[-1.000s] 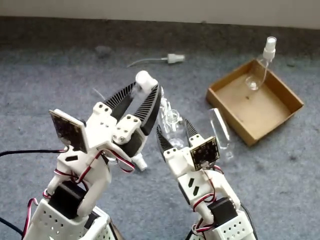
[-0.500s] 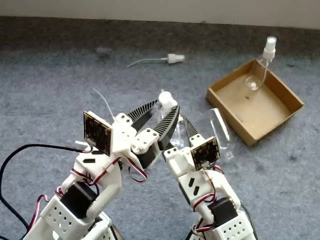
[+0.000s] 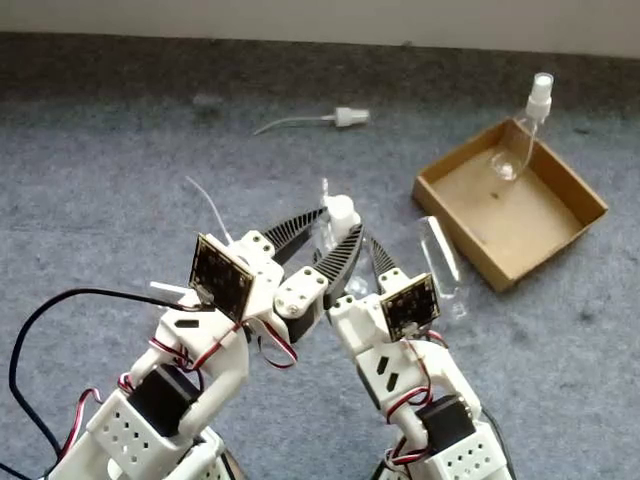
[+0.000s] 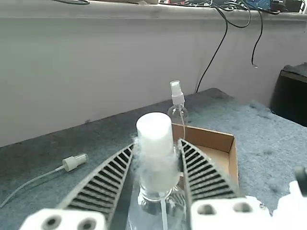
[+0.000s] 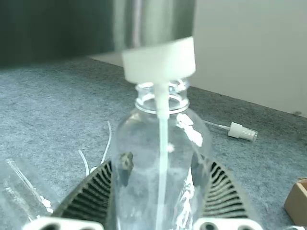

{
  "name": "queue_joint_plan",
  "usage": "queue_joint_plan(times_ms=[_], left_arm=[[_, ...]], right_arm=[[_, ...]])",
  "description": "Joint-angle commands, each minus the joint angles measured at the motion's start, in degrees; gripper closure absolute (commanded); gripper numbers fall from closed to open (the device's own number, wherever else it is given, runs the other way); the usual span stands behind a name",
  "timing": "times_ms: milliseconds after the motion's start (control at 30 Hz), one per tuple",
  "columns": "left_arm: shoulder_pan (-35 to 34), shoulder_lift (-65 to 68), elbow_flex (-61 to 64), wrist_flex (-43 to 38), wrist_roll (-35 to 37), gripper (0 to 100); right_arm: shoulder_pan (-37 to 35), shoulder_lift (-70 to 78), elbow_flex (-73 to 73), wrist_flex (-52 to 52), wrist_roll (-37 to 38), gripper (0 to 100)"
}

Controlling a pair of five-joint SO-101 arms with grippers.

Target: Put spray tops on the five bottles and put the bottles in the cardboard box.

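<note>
Left section: a thin white tube (image 3: 205,203) lies on the grey table (image 3: 110,150), beside the left arm.

Left gripper (image 3: 341,222): clenched on a white spray top (image 4: 153,130), one finger on either side of its cap. The top is held upright over the centre of the table. The right wrist view shows its cap just above the mouth of a clear bottle (image 5: 158,143), with its dip tube running down inside the bottle. Whether cap and neck touch cannot be told.

Right gripper (image 5: 158,194): grasping that bottle by its body, both fingers pressed against the glass. The bottle stands upright, directly beneath the left gripper.

Far centre: a loose top (image 3: 345,117) lies on the table with its tube stretched out, well apart from both arms.

Right of centre: a second bottle (image 3: 440,258) lies on its side on the table, between the right gripper and the box (image 3: 470,240), outside it.

Right section: the cardboard box sits open. A capped bottle (image 3: 533,110) stands in its far corner, spray top fitted.
</note>
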State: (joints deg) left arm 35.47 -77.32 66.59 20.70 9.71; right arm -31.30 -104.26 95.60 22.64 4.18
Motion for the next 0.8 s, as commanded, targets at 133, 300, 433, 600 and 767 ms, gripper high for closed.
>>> queue_joint_plan(times_ms=[133, 300, 433, 600, 767], left_arm=[[0.75, 0.13, -0.40, -1.32, -0.62, 96], [-1.19, 0.13, -0.48, -1.41, -0.70, 96], [-3.12, 0.13, -0.40, -1.32, -0.70, 96], [-3.03, 0.13, -0.13, -1.14, -0.62, 96], [-3.03, -0.48, 3.03, 0.18, -0.62, 96]], right_arm=[[0.75, -0.66, 8.66, 0.13, 0.00, 89.6], [0.66, -0.92, 8.66, 0.13, 2.55, 89.6], [0.31, -1.01, 8.66, 0.04, 9.32, 89.6], [0.66, -1.01, 8.66, -0.22, 9.67, 89.6], [0.66, -1.01, 8.66, -0.13, 9.58, 89.6]])
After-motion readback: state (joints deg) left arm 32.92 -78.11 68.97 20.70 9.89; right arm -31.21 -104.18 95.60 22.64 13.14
